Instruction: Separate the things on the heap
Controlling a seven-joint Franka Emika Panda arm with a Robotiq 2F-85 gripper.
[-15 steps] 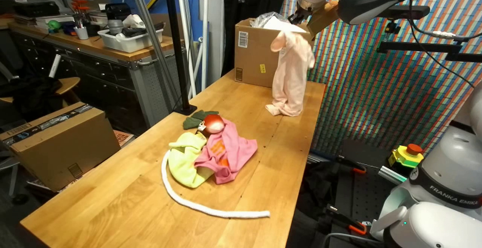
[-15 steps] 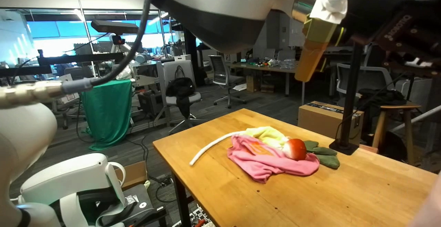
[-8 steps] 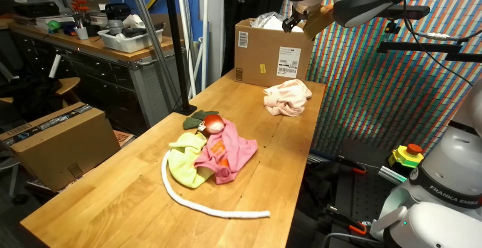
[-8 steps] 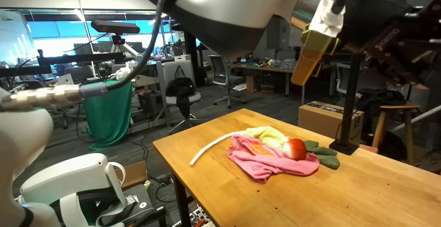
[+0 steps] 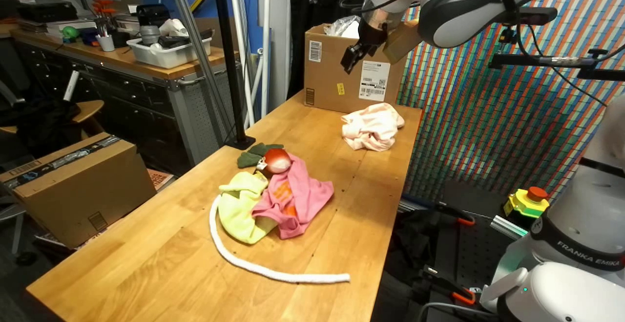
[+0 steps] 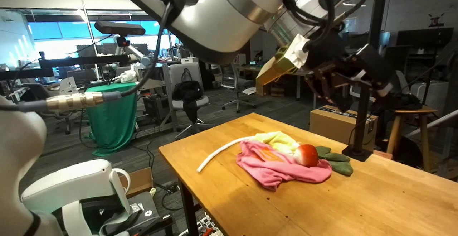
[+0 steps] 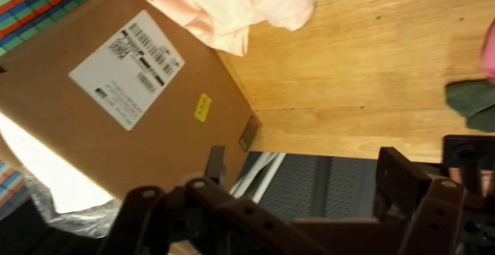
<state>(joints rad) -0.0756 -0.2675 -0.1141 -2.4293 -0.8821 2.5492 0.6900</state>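
In the wrist view the gripper (image 7: pixel 301 166) has its fingers (image 7: pixel 402 181) spread wide. In an exterior view the peach cloth (image 5: pixel 373 127) lies below it, slightly right, and the heap (image 5: pixel 273 202) lies nearer and further left, well apart, on the table (image 5: pixel 161 263).

The arm (image 6: pixel 222 21) is white, dark grey underneath, with a silvery ring (image 6: pixel 245 5). It has black cables (image 6: pixel 165 15), a brass-coloured connector (image 6: pixel 75 101) and a black band (image 5: pixel 586 254) lettered FRANKA EMIKA. The pincer (image 7: pixel 303 168) is dark with round screws (image 7: pixel 448 184).
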